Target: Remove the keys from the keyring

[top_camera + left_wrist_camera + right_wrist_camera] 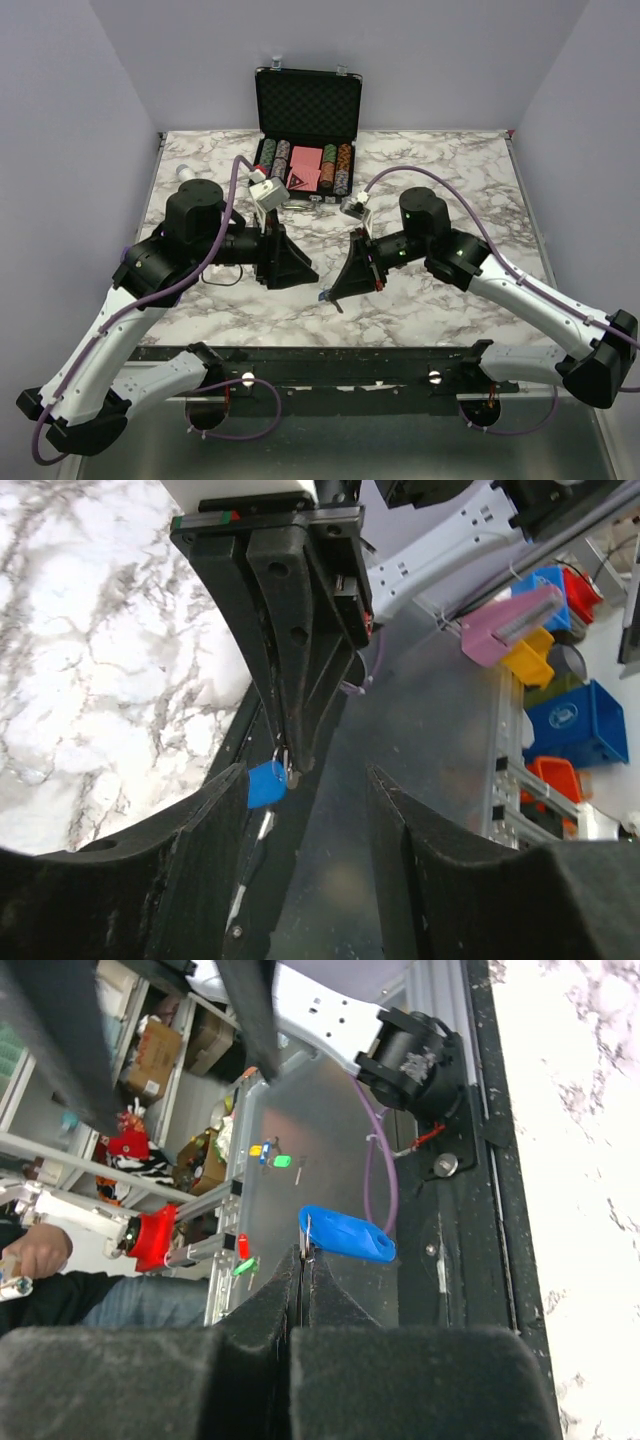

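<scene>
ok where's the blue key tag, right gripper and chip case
blue key tag point(345, 1235), right wrist view, middle of its body
right gripper point(301, 1260), right wrist view, between its fingertips
chip case point(307, 100), top external view, open lid

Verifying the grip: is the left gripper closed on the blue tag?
No, the left gripper stands open; the right gripper holds the blue tag.

Marble-patterned table point(500, 170); open black case point(308, 95) at far edge, lid upright; poker chips point(275, 158) flanking red cards point(307, 170) inside; white cylinder point(186, 173) far left.

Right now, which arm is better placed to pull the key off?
Left: the left end effector stands open beside the dangling key; the right end effector is shut on the keyring.
</scene>
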